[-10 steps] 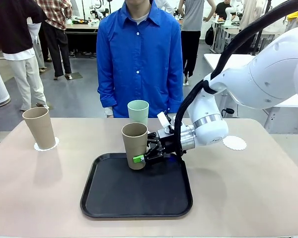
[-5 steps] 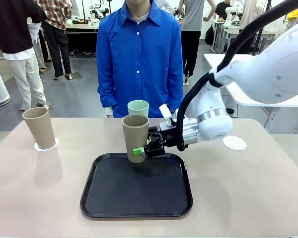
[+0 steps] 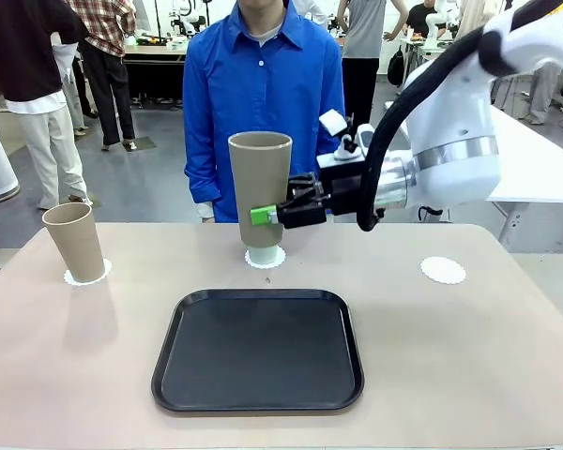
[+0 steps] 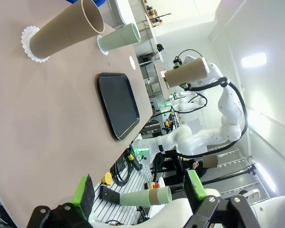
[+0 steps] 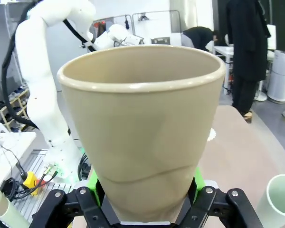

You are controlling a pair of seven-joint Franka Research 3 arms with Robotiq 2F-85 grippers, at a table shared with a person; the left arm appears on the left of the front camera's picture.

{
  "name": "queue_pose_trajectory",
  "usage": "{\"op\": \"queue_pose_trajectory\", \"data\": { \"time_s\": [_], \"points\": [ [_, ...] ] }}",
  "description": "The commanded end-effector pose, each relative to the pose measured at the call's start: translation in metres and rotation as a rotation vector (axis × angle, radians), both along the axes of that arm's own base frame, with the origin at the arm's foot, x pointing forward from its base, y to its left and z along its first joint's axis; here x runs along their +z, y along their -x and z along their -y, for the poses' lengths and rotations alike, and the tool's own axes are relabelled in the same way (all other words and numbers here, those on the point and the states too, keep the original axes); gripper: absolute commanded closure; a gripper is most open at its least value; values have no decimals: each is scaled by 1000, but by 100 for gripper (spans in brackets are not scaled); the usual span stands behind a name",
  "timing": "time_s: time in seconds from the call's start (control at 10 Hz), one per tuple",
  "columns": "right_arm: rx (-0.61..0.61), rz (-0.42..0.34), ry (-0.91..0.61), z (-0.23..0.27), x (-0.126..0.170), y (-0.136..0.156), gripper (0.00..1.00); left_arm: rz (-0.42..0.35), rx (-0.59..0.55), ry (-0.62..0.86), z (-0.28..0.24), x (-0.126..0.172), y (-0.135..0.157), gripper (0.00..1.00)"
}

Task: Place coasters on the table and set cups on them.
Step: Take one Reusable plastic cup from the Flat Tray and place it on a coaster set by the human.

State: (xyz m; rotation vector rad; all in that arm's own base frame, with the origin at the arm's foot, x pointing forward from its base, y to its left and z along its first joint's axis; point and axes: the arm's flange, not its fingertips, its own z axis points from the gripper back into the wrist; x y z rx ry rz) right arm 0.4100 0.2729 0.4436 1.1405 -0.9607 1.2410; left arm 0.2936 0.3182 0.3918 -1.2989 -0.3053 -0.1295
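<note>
While raised over table, tan cup clamped in right gripper

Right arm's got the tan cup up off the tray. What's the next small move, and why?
Probably swing the right gripper rightward toward the bare coaster before lowering. Its jaws are shut on the tan cup, which hangs high above the mint cup. That cup and the other tan cup already sit on coasters, so the one on the right is free.

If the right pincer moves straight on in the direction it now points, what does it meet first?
Apart from the tan cup it holds, the right pincer points toward the robot's left, above the table. The way looks free, though depth is unclear.
</note>
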Motion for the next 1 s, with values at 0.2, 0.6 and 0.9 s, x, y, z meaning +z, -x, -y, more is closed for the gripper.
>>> {"op": "queue_pose_trajectory", "data": {
  "time_s": [0.2, 0.6, 0.9],
  "points": [
    [0, 0, 0, 0, 0, 0, 63, -15, 12, -7, 1, 3, 2, 0],
    [-35, 51, 34, 20, 13, -11, 19, -15, 12, -7, 1, 3, 2, 0],
    [-299, 51, -3, 146, 37, -64, 19, -15, 12, -7, 1, 3, 2, 0]
  ]
}}
